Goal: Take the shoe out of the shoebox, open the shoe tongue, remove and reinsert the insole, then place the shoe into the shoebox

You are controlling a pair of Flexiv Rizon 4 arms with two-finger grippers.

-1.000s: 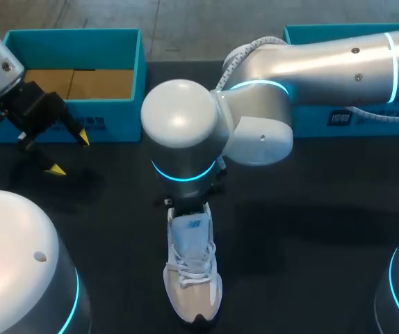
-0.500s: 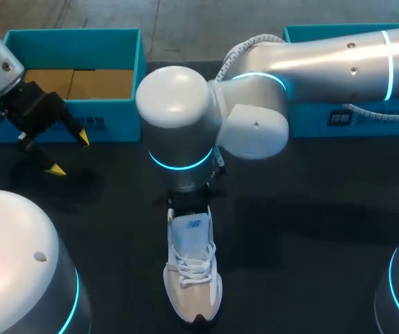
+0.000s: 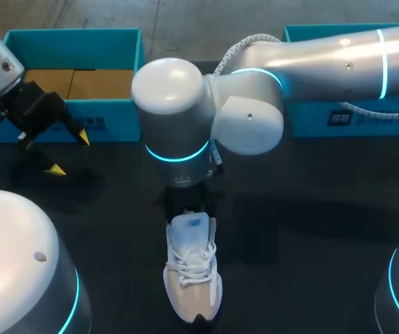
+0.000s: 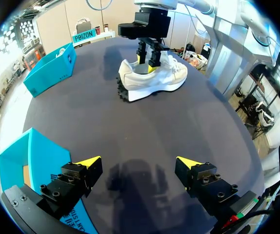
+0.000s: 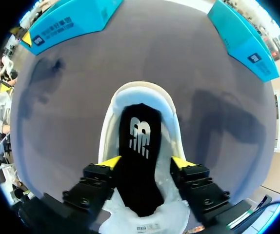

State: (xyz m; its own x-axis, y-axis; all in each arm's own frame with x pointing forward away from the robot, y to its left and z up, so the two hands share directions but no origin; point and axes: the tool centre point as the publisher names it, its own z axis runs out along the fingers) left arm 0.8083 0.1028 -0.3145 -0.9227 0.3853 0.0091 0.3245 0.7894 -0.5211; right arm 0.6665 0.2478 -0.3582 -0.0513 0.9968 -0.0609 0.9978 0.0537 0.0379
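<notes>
With my right end effector [image 5: 145, 162] spread astride the insole [image 5: 140, 134], closing may pinch the shoe [image 3: 192, 285] collar too, dragging the shoe across the counter [image 3: 311, 264].

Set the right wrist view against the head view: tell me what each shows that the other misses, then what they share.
Only the right wrist view: the black insole down inside the shoe, with the right gripper at its opening. Only the head view: the laces and toe, with the right arm hiding the heel. Both: the white shoe on the dark table, plus the left box and right box.
</notes>
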